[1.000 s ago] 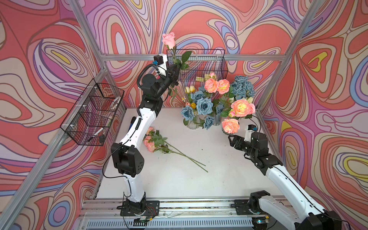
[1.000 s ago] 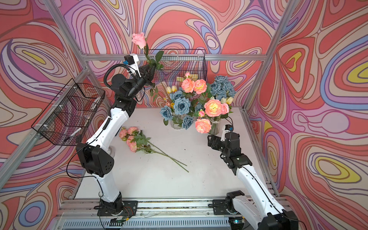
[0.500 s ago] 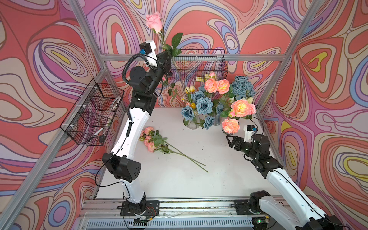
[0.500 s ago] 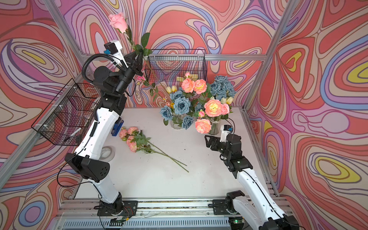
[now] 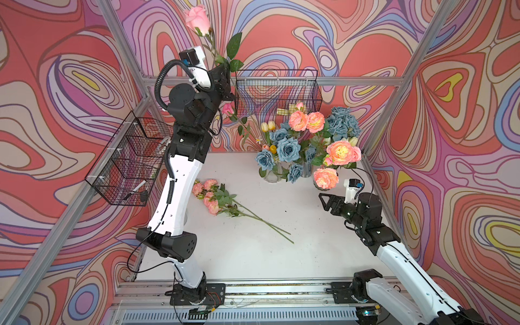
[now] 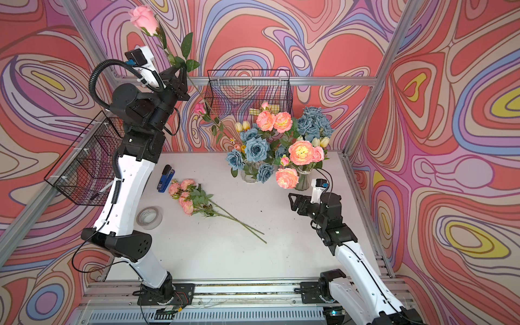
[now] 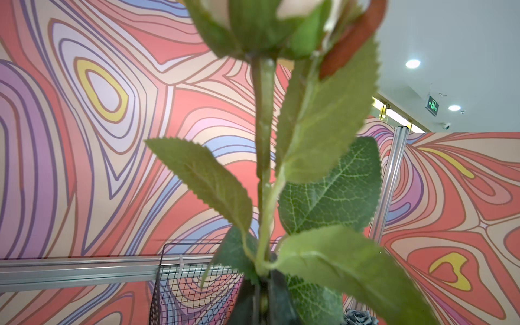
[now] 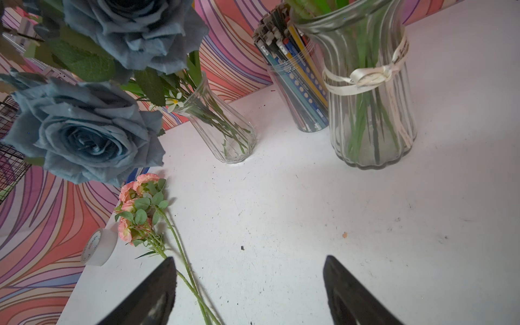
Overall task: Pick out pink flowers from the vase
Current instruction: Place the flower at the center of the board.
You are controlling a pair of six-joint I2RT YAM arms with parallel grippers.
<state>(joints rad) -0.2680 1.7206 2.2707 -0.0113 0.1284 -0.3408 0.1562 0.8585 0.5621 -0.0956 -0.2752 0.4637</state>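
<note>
The left gripper (image 5: 224, 73) is closed tight on the stem of a pink rose (image 5: 198, 17), whose bloom is raised high above the jaws. The right gripper (image 5: 323, 200) is held wide open and empty near the pink peonies (image 5: 341, 152) standing in the ribboned vase (image 8: 371, 135); a pink bunch (image 5: 209, 194) lies on the table (image 5: 253, 253)

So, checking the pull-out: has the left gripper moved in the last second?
Yes: the left gripper, shut on the pink rose, has risen away from the back wire basket.
</note>
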